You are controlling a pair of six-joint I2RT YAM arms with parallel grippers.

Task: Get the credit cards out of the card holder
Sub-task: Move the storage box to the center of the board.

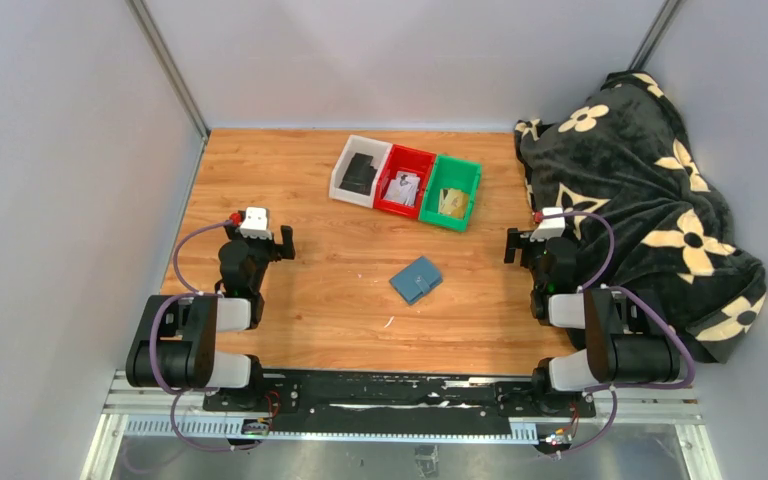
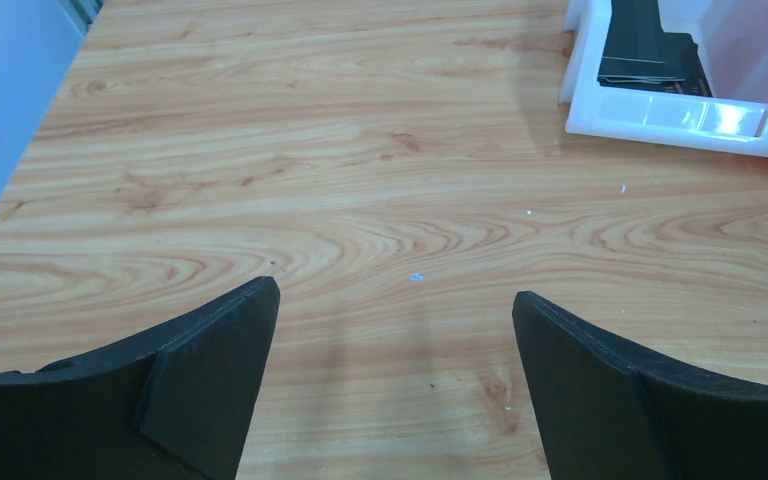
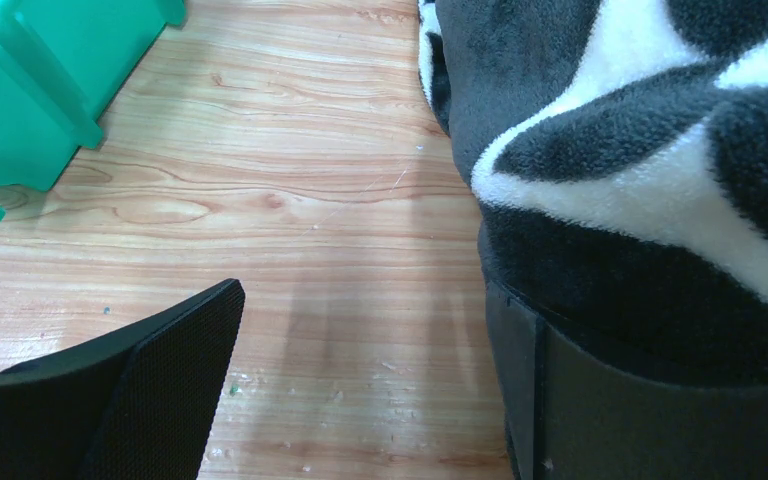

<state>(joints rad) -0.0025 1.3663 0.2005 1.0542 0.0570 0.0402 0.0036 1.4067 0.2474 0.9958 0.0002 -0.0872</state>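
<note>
Seen from above, the card holder (image 1: 416, 280) lies folded shut at mid-frame, its cards hidden, well apart from the left gripper (image 1: 282, 243) and the right gripper (image 1: 513, 245). The left wrist view shows jaws gaping over the table (image 2: 360, 200); a one-sided pinch might skate the flat holder away. The right wrist view shows jaws spread too, and the blanket (image 3: 640, 150) at frame right crowds one finger and could snag.

Pale grey walls (image 1: 60, 150) close in a wood-grain table (image 1: 310, 300) on 3 sides, 2 metal posts (image 1: 167, 65) at the rear corners. A black flowered blanket (image 1: 650, 200) heaps at the right.
</note>
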